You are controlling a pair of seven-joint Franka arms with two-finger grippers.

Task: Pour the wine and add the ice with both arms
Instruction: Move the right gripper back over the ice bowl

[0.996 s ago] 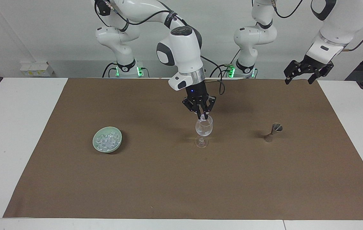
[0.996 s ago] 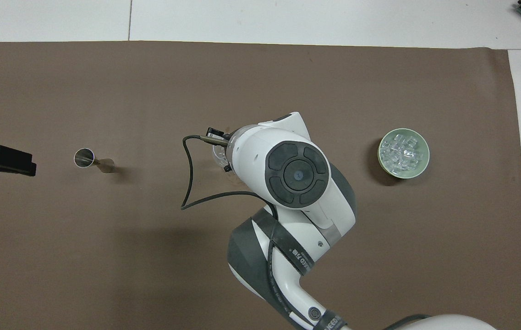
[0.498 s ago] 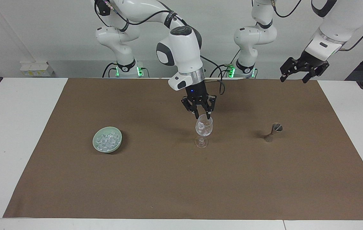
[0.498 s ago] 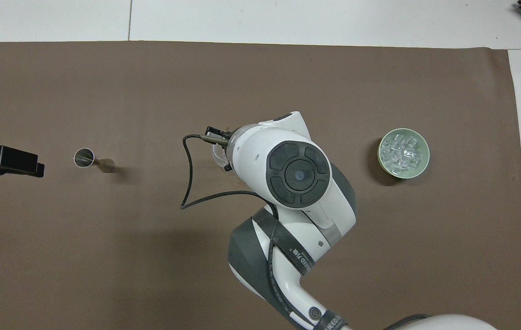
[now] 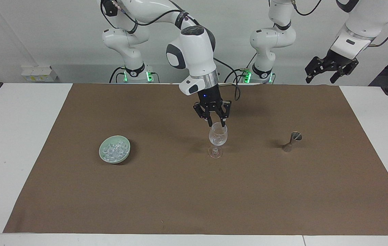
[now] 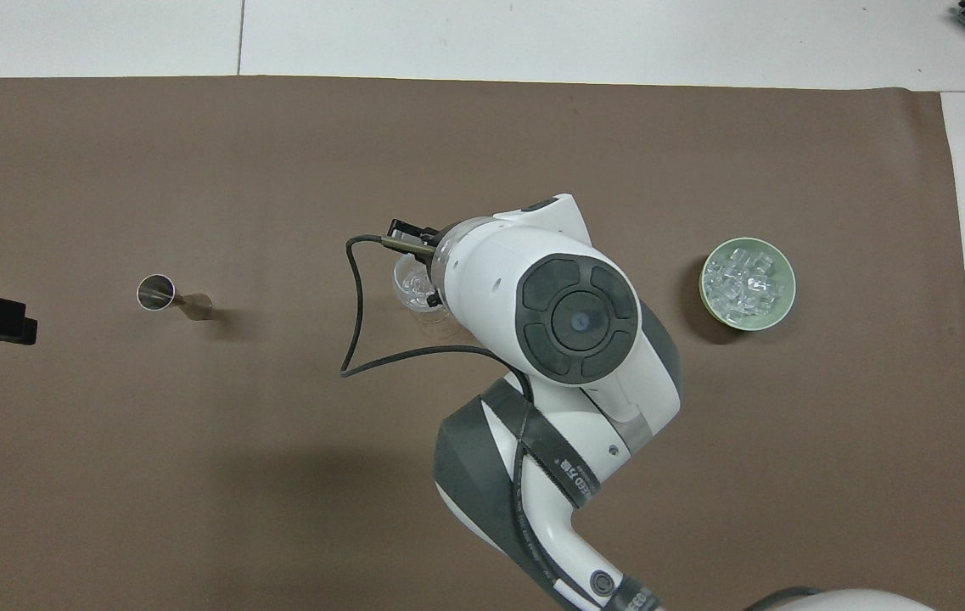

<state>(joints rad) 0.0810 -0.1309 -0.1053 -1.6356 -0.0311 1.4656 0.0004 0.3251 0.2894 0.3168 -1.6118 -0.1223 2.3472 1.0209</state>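
Note:
A stemmed glass (image 5: 218, 137) stands mid-mat with clear ice (image 5: 217, 138) in its bowl. My right gripper (image 5: 217, 123) hangs just above the glass rim, open, with nothing between its fingertips. In the overhead view the right arm covers part of the glass (image 6: 411, 285). More ice (image 5: 113, 149) fills a pale green bowl (image 5: 123, 158) toward the right arm's end, also seen from above as the bowl (image 6: 779, 316). My left gripper (image 5: 330, 68) waits open, high over the mat's edge at the left arm's end. Wine is out of view.
A small metal jigger (image 5: 292, 140) stands on the brown mat (image 5: 180, 198) toward the left arm's end, level with the glass; from above the jigger (image 6: 158, 293) shows its round mouth. White table (image 5: 16, 153) borders the mat.
The right gripper opened over the glass, the cube it held fell in, and it rose a little. The left gripper barely moved.

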